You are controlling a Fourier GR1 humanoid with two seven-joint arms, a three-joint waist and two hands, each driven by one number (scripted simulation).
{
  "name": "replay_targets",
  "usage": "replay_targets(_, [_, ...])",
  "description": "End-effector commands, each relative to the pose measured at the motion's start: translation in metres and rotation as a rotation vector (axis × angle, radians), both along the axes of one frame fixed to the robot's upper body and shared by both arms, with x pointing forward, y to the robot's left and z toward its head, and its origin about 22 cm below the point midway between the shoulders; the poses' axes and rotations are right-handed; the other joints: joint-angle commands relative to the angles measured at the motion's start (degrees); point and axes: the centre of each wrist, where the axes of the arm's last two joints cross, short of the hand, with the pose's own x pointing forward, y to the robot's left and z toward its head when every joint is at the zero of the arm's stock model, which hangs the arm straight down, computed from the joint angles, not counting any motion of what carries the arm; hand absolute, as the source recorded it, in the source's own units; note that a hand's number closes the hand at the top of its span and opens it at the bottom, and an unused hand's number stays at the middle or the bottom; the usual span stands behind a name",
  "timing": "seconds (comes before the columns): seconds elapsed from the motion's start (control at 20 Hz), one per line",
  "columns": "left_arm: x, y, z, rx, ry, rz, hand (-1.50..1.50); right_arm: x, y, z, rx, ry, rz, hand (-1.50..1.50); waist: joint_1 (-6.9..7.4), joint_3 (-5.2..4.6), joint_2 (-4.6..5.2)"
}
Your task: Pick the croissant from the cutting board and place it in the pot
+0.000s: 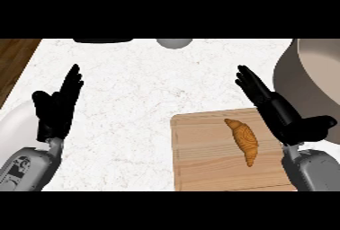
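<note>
while both hands' fingers spread wide, one croissant (243, 140) lies on one cutting board (206, 166).

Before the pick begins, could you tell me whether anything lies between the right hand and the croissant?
Nothing visible does. The right hand, fingers straight, hovers just right of the croissant, which lies alone on the cutting board. The pot sits at the right edge.

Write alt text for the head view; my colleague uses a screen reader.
A croissant lies untouched on a wooden cutting board, beside the open right hand. A grey pot sits at the right edge; the open left hand rests at left.
</note>
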Motion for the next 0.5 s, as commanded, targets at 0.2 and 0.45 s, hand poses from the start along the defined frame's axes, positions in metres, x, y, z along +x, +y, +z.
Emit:
replay_targets(0.2, [0.003, 0.013, 0.029, -0.067, -0.155, -0.009, 0.0, 0.06, -0.05, 0.03, -0.124, -0.175, 0.168, 1.5, 4.45, -1.12, 0.62])
replay_targets(0.45, [0.006, 0.008, 0.033, -0.153, -0.135, -0.029, 0.0, 0.054, -0.095, 0.003, -0.427, -0.342, 0.137, -1.5, 4.05, -0.95, 1.15])
